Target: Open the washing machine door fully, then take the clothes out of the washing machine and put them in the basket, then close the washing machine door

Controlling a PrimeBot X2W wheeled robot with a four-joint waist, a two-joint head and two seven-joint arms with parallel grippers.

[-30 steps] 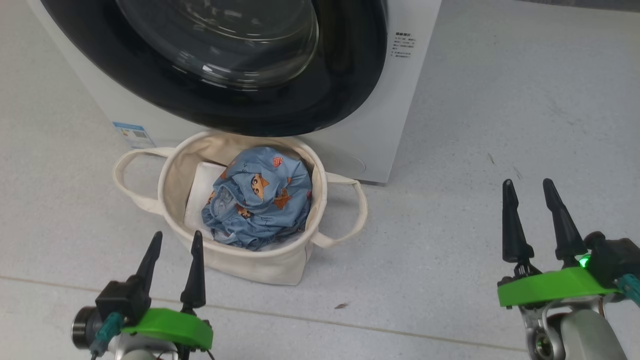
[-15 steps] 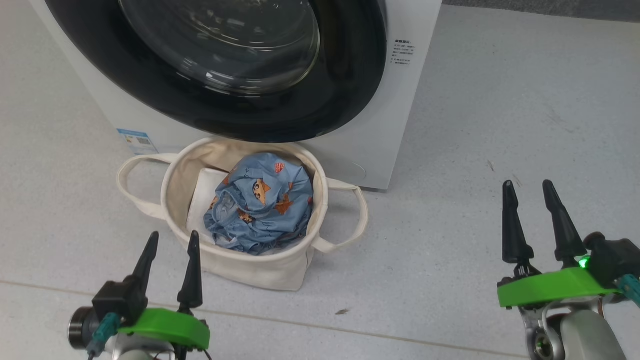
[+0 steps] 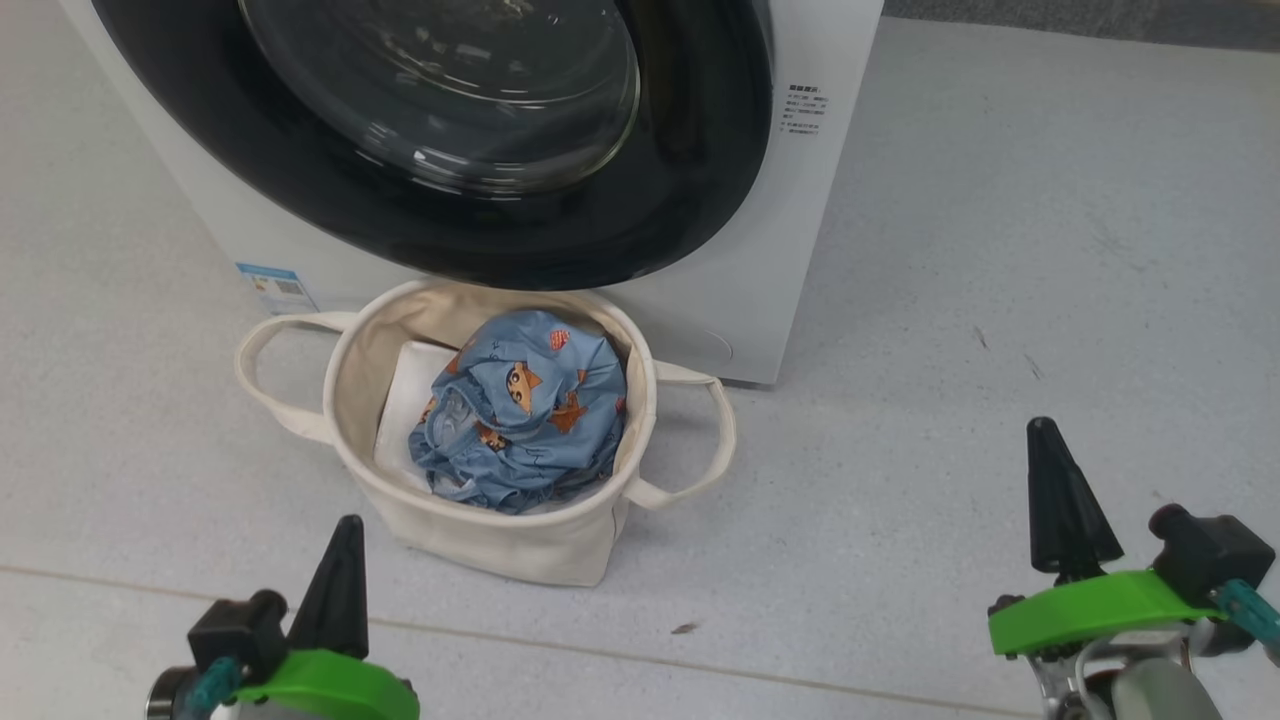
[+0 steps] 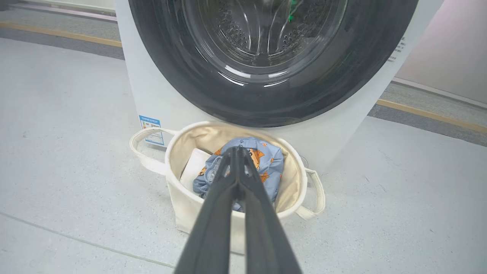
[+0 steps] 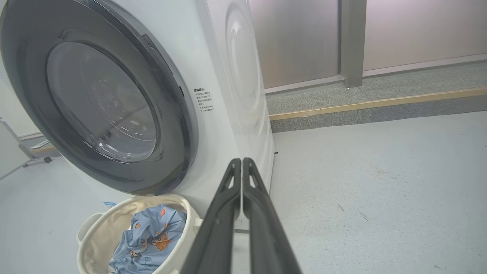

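The left jaws are squeezed tight together and hold nothing. Their two long dark fingers (image 4: 213, 228) press flat on each other. In the head view they sit low at 7 o'clock. The right jaws are squeezed tight too, and they are empty. Their dark fingers (image 5: 224, 220) touch all the way up, and in the head view they sit low at 4 o'clock. Both are well apart from the things of the job.

Going out from the left jaws toward 1 o'clock, there is the round cream cloth basket with two loop handles (image 3: 500, 545). It stands on the pale grey floor (image 3: 950, 300). Inside it lies the soft light blue clothes with little orange cartoon figures (image 3: 525, 410), bunched up in a heap. A plain white folded sheet (image 3: 405, 400) lies under them, at their 9 o'clock side.

Just behind the basket, at its 12 o'clock, is the big white boxy washing machine (image 3: 790, 250). Its large round door with the shiny black rim and clear glass middle (image 3: 450, 100) looks flat against the front, so I think it is shut.

So the clothes are out and in the basket, and the door looks closed. I think the job is done, or very nearly. I see no clothes through the glass, though not all of the drum can be seen.
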